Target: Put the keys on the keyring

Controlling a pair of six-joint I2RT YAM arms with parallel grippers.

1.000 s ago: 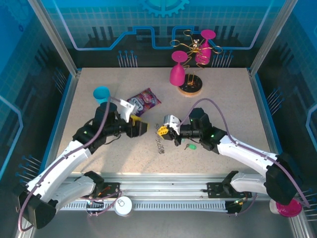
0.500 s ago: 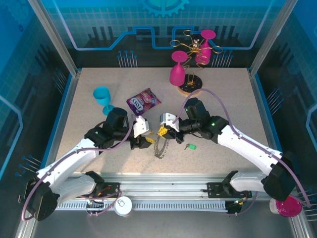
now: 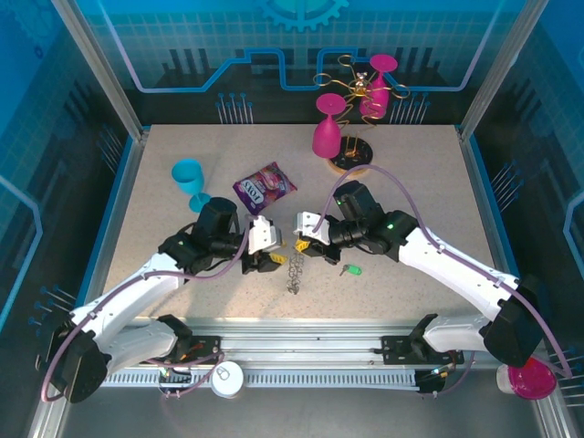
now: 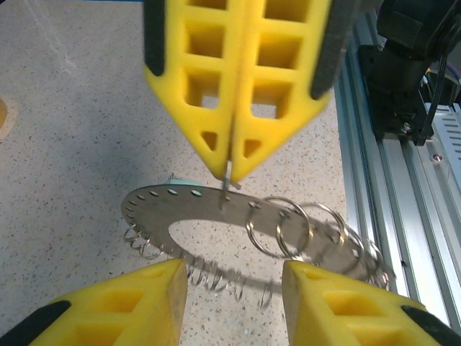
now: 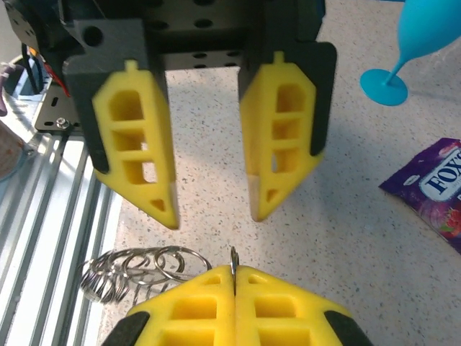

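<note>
Right gripper [image 4: 230,169] — shut tight, clamped on keyring [image 4: 155,205] rim, wire loops dangling beneath. Left gripper [image 5: 214,213] — jaws apart, directly opposite, close to ring.

Left arm [image 3: 137,292] and right arm [image 3: 456,274]: same build, white shells, black joint housings, green LED [image 3: 390,225] on a joint. Purple cable [image 3: 376,170] loops along each arm down to the base. White block sits at each wrist. Left gripper [image 5: 212,213] and right gripper [image 4: 230,169]: two yellow fingers [image 5: 137,151] each, soft-looking lattice with square cutouts and a triangular one near the wedge tip. Black backing [image 5: 320,101] runs up each finger's outer side. Mount plate [image 5: 202,29] is black with round holes.
</note>
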